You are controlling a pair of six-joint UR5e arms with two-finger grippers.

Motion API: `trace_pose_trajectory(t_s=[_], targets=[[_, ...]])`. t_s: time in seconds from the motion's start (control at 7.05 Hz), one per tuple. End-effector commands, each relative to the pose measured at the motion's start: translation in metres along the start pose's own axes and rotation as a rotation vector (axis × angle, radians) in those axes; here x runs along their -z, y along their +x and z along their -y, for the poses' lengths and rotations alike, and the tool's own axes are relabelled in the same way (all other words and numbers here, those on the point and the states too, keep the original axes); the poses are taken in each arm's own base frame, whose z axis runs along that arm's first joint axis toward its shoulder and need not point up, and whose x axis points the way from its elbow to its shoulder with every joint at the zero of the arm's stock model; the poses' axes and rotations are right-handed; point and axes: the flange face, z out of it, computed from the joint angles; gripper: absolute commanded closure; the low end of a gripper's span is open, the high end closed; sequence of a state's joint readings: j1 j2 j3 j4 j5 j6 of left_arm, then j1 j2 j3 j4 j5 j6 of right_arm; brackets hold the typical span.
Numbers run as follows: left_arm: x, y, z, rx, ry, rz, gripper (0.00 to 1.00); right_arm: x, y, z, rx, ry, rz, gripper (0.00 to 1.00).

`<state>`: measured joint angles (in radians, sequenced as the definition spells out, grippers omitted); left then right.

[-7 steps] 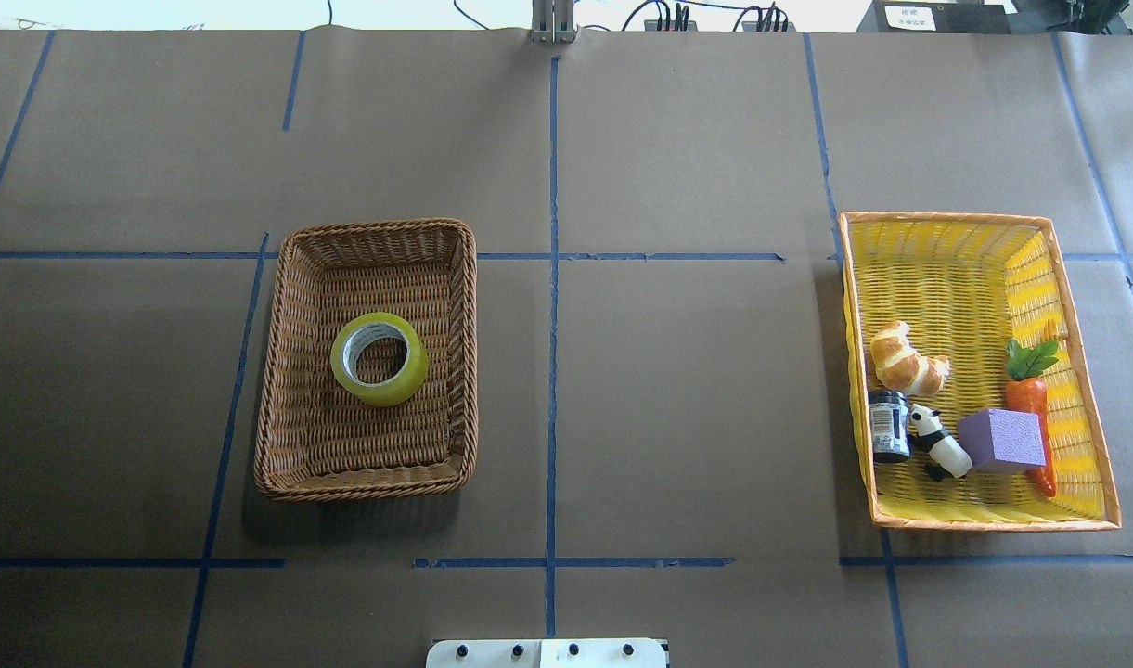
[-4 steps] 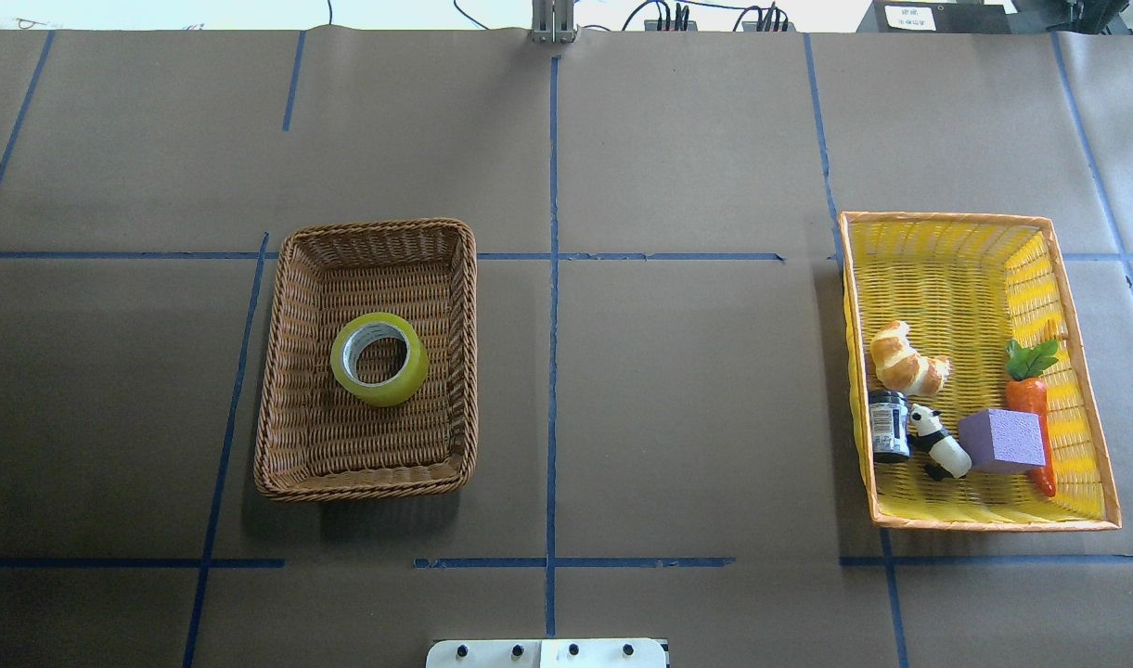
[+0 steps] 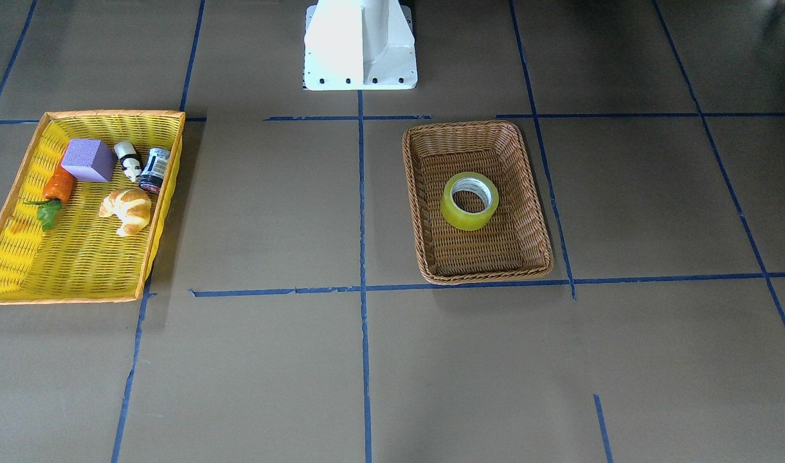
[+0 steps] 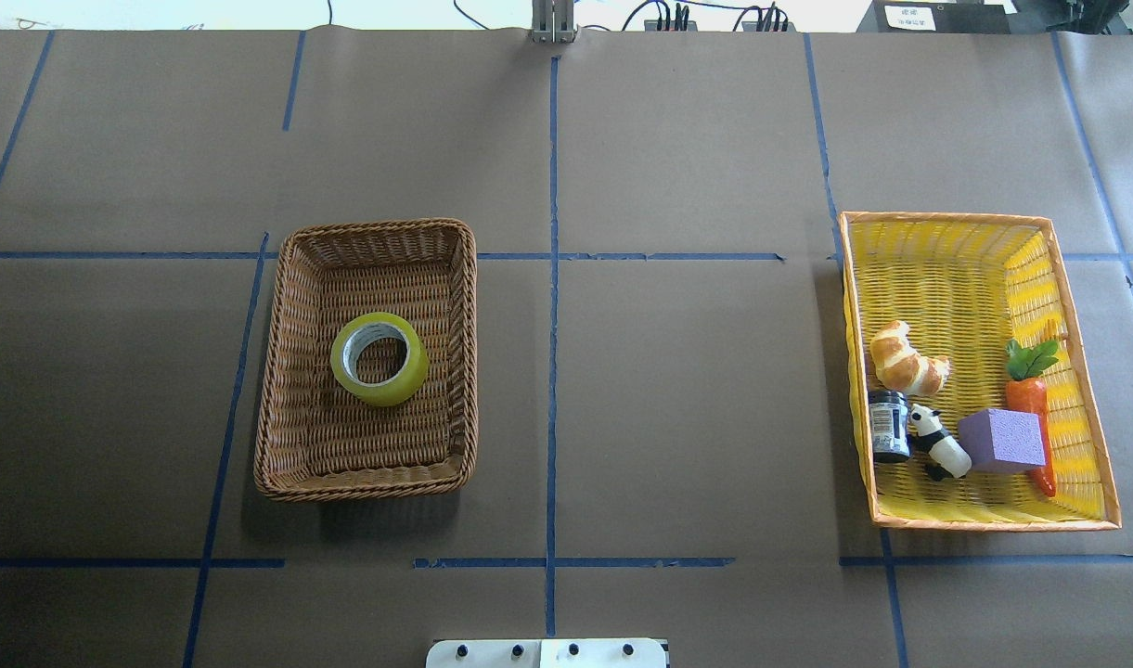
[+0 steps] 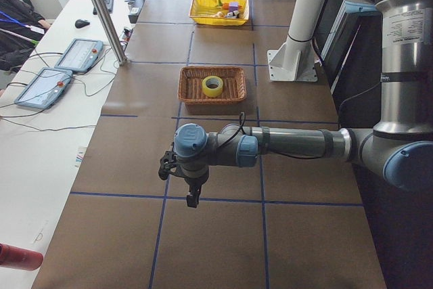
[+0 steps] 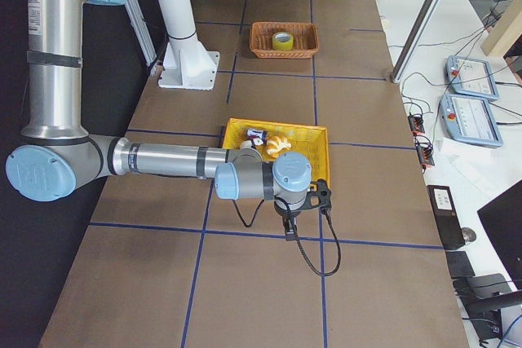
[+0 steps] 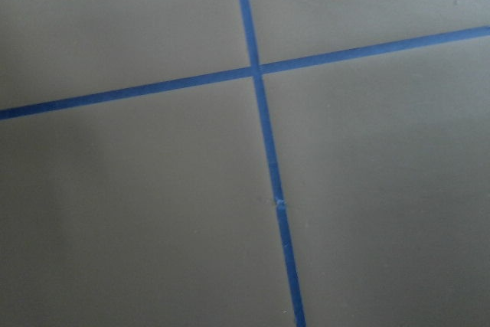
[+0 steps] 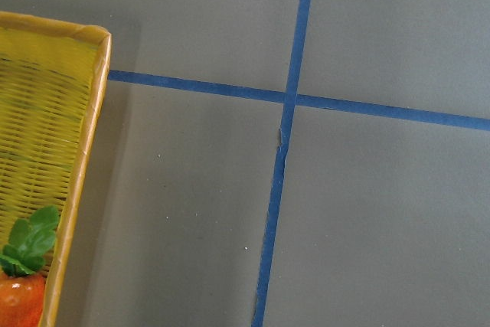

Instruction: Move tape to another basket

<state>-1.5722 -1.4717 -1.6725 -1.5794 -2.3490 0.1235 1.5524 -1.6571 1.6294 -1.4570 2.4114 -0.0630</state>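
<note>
Found tape [image 4: 379, 358] and basket [image 4: 371, 227] unmoved since a second before; lost only a dark speck from the overhead view's left edge. Saw the glossy yellow-green roll, white card core, lying flat mid-floor of the brown woven wicker, braided at the rim. Could not read the print inside the core. Could not tell how far left gripper [image 5: 191, 197] or right gripper [image 6: 289, 232] stood open; found both holding nothing.

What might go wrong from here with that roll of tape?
The tape lies flat in the wicker basket, so a hand reaching for it might bump the woven walls or slip off the roll. The right hand hangs close to the yellow basket; a careless swing might nudge it.
</note>
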Motion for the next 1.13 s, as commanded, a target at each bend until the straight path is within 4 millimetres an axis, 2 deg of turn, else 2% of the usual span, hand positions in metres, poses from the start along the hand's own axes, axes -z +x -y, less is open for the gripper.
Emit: trace_pose_trajectory(t_s=[0.0,0.99], targets=[[-0.0022,-0.0080,0.0008,0.020,-0.004,-0.003,0.00,0.0000,-0.0004,0.0002,0.000,0.000,0.005,0.00],[0.0014,-0.0063,0.0010,0.036,-0.014,-0.006,0.00,-0.0002,0.0008,-0.0008,-0.001,0.001,0.004,0.00]])
